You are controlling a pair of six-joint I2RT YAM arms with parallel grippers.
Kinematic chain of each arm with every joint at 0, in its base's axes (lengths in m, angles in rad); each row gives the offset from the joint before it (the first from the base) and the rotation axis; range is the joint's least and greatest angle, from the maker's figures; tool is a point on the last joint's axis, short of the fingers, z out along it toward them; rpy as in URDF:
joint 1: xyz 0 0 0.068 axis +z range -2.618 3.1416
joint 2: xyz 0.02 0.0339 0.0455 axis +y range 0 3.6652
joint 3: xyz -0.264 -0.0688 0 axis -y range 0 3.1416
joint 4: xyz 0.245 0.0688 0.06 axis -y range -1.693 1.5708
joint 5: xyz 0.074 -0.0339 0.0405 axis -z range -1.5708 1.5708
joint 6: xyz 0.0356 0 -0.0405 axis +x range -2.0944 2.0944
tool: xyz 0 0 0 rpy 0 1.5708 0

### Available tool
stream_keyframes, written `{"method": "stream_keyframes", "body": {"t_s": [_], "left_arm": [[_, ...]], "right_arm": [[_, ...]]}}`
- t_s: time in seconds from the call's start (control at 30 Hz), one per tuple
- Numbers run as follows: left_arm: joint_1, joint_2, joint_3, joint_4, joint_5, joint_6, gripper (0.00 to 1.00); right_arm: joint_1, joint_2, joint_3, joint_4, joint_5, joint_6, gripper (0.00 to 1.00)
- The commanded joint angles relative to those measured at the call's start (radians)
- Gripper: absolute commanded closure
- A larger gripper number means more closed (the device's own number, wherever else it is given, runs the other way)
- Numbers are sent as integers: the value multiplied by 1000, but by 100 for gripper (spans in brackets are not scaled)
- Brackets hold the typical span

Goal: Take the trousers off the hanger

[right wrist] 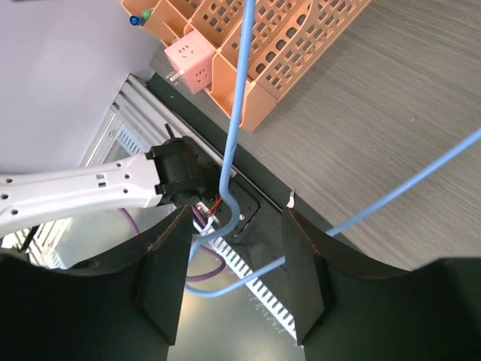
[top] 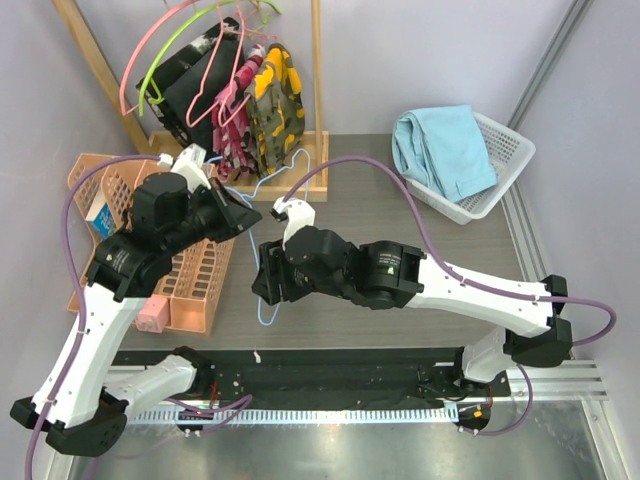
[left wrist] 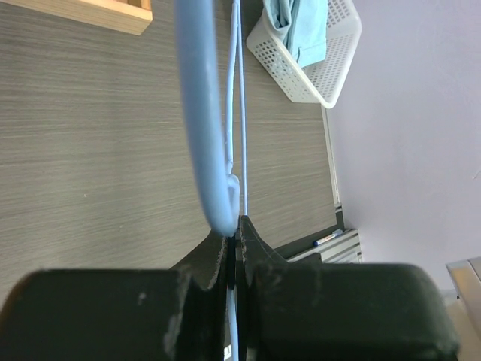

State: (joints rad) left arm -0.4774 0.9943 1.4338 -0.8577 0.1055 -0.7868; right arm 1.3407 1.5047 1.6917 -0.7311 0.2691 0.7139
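Note:
The light-blue trousers point(top: 445, 150) lie folded in the white basket point(top: 505, 175) at the back right, apart from the hanger; the left wrist view shows the trousers point(left wrist: 304, 26) in that basket point(left wrist: 301, 79) too. The thin light-blue hanger point(top: 265, 182) is bare and held above the table. My left gripper point(top: 240, 215) is shut on its wire point(left wrist: 242, 135) near the hook point(left wrist: 203, 113). My right gripper point(top: 265, 288) stands open around the hanger's lower corner point(right wrist: 239, 90), with the bent wire between its fingers point(right wrist: 169, 271).
Orange slotted trays point(top: 190, 290) stand at the left, with a pink cube point(top: 152, 315) at their near end. A wooden rack point(top: 318, 80) at the back carries camouflage and black garments plus pink and lime-green hangers. A metal rail runs along the table's near edge.

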Motion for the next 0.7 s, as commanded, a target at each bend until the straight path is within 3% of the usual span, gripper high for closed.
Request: {"method": "stream_keyframes", "body": {"t_s": [0.0,0.53,0.63,0.67], "left_arm": [[3,-23,-7,14,3,-12,100],[3,-6,10,6,20,-37,100],[5,0,11,9,25,-40,100],[5,0,13,9,26,-40,100]], "right_arm": [[-18,-8,53,94,68,-19,47],[-61,37,49,197,-44,-27,68],[-67,28,28,208,-53,-10,80],[-72,23,19,211,-57,4,88]]}}
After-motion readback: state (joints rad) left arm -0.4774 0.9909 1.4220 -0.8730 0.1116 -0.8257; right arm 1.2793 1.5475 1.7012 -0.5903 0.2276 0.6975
